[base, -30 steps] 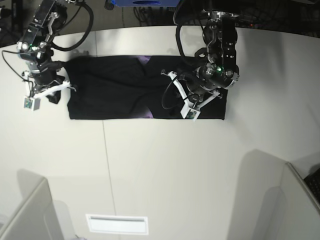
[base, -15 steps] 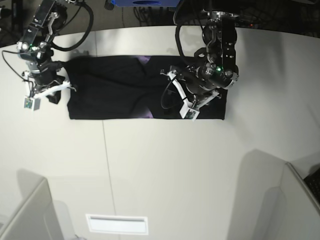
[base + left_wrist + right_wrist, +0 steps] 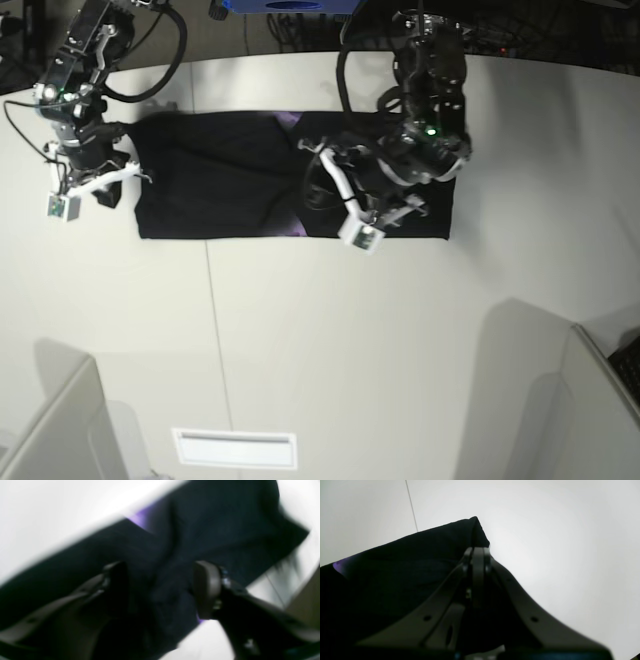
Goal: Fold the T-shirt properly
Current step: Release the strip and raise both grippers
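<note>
The black T-shirt (image 3: 220, 175) lies on the white table as a long folded band, with slivers of purple print (image 3: 288, 122) showing at its middle. It also shows in the left wrist view (image 3: 225, 525) and the right wrist view (image 3: 395, 562). My left gripper (image 3: 318, 190) hovers over the band's middle with its jaws wide open (image 3: 161, 585), black cloth beneath both fingers (image 3: 207, 587). My right gripper (image 3: 133, 170) is at the band's left end, shut and empty, well above the table.
The white table (image 3: 350, 330) has a seam line (image 3: 212, 320) running toward the front. A white slotted plate (image 3: 235, 448) lies near the front edge. Grey partitions stand at the front left (image 3: 55, 430) and front right (image 3: 590, 400). Cables hang behind the table.
My left arm has swung left, from the band's right part toward its middle, and its wrist has turned. The right arm and the shirt have not moved.
</note>
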